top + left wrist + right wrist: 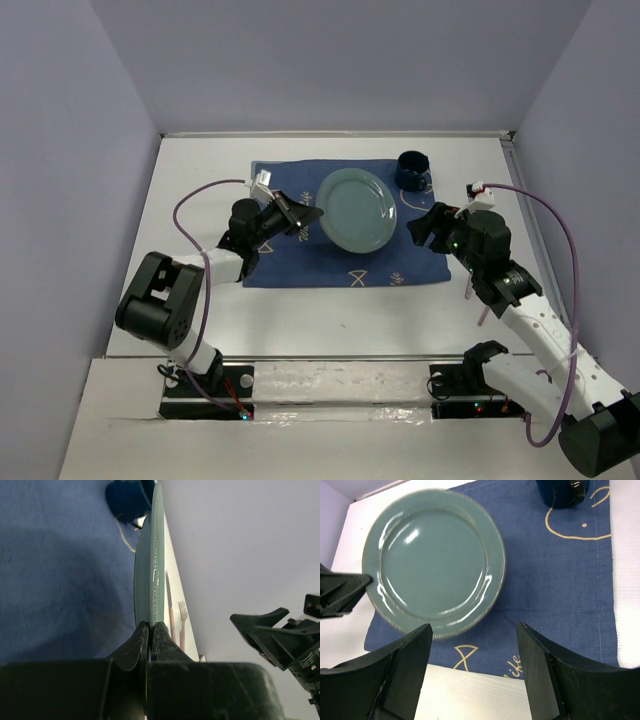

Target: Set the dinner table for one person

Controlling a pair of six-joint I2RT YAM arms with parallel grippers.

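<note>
A grey-green plate (357, 210) sits over the dark blue fish-patterned cloth (300, 262) on the white dinner table (330, 325). My left gripper (308, 215) is shut on the plate's left rim. In the left wrist view the plate (152, 565) shows edge-on with both fingertips (159, 632) pinching it. My right gripper (425, 232) is open and empty, hovering over the cloth's right front corner. In the right wrist view it (475, 665) is just in front of the plate (432, 560), apart from it.
A dark blue mug (412, 170) stands at the cloth's far right corner, also in the right wrist view (562, 491). A pink fork (183, 622) and a second pink utensil (170, 610) lie on the table to the right of the cloth, near the right arm (470, 285).
</note>
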